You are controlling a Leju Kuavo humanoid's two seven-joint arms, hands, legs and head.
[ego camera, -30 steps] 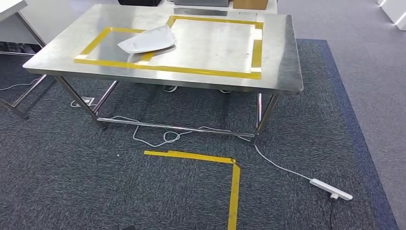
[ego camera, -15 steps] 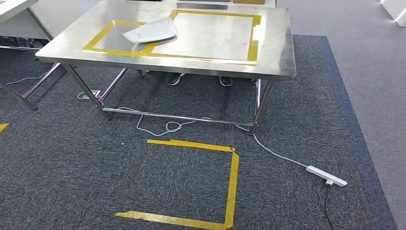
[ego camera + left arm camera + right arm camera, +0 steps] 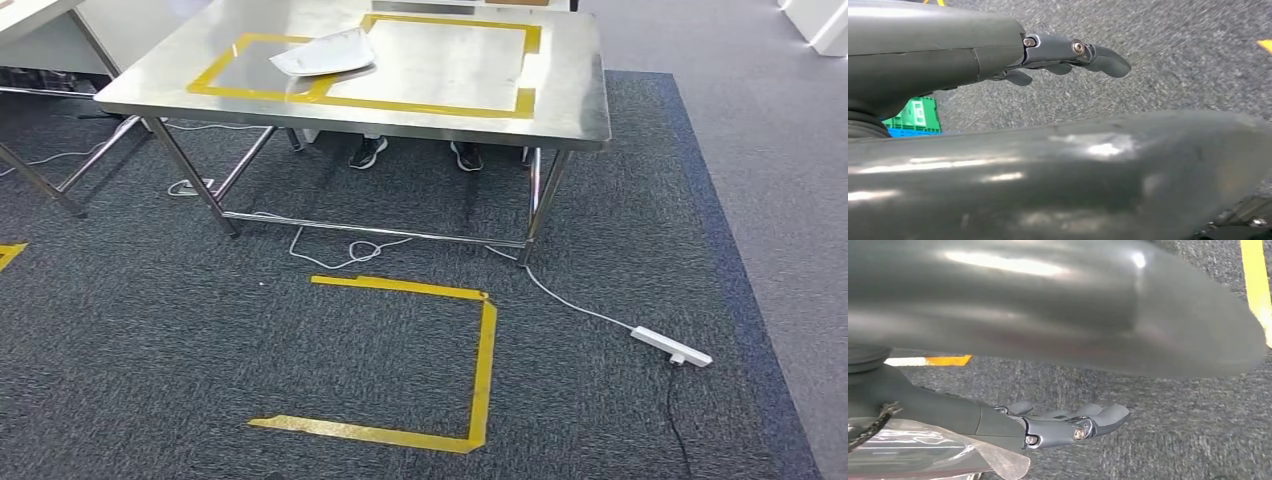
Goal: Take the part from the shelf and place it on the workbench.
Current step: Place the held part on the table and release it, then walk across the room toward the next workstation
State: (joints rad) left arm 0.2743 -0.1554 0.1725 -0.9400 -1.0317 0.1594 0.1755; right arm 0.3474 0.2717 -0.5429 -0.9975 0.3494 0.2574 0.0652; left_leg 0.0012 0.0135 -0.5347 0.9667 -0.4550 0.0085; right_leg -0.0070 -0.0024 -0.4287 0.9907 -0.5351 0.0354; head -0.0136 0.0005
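Both hands empty, left hand [image 3: 1068,57] and right hand [image 3: 1068,425] fingers loosely extended; risk: snagging white cable [image 3: 580,310] near workbench [image 3: 575,110], toppling.

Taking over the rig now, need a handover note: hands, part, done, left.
Left hand: hangs over the carpet, fingers loosely extended, holds nothing.
Right hand: the same, holds nothing.
White part: lies flat on the workbench, across the yellow tape frame.
Done: the placing looks complete, judging by that part.
Left: probably nothing, unless another part is to be fetched.
Mind: a person's shoes behind the bench; power strip and its cable on the carpet.
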